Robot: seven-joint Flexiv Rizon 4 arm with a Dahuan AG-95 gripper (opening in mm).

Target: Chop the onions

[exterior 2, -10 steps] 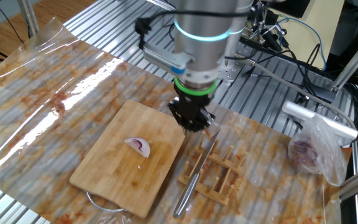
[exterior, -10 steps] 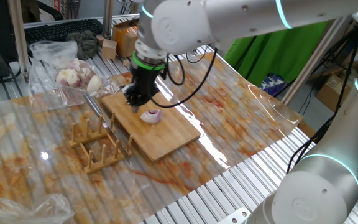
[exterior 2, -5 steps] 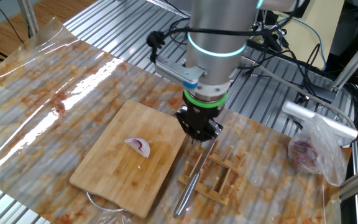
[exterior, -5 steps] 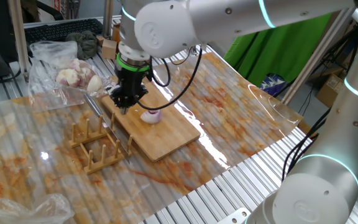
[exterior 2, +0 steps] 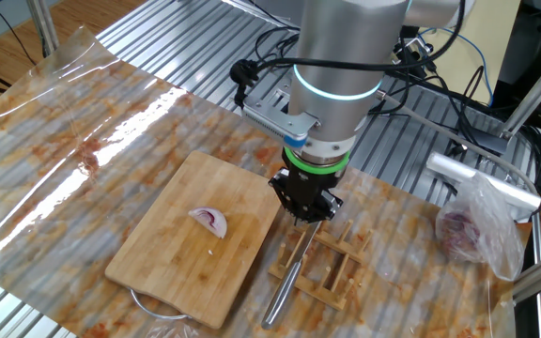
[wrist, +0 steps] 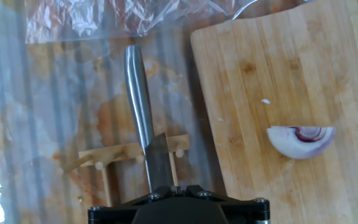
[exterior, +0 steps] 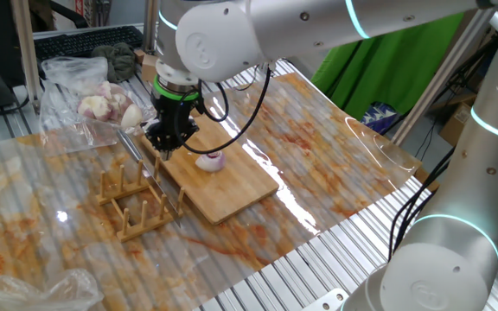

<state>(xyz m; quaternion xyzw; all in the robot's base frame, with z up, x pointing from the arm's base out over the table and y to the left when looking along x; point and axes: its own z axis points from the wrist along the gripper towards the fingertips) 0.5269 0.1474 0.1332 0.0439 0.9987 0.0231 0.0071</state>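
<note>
**Inventory: chopping station, arm over the knife rack**

**Gripper** (exterior 2: 308, 214): pointing straight down with its fingers pressed together, nothing pinched between them. It is hanging over the blade end of the knife, just off the bamboo board's edge nearest the rack. The hand view is looking down past the black hand body at the blade directly below.

**Onion wedge** (exterior 2: 208, 222): one small curved piece, pale flesh with a purple-red skin edge, lying flat near the middle of the bamboo cutting board (exterior 2: 167, 272). It is sitting well apart from the gripper. In the hand view the onion wedge (wrist: 300, 140) is showing its cut face, near the middle of the board's width in that picture, with a couple of tiny white bits lying near it on the wood.

**Knife** (exterior 2: 291, 270): all-metal, resting across the wooden rack (exterior 2: 336, 268), its round steel handle sticking out beyond the rack onto the table. In the hand view the knife (wrist: 143, 118) is running up the picture, handle uppermost, parallel to the board's long edge and just beside it.

**Table** (exterior: 335, 164): ribbed metal top lying under a clear, orange-stained plastic sheet.

**Plastic bag** (exterior: 93, 99): clear, holding several whole peeled pinkish-white bulbs, lying at the table's far corner beyond the board in one fixed view.

**Second bag** (exterior 2: 482, 230): clear, holding dark reddish contents, sitting near the table edge beyond the rack in the other fixed view.
</note>
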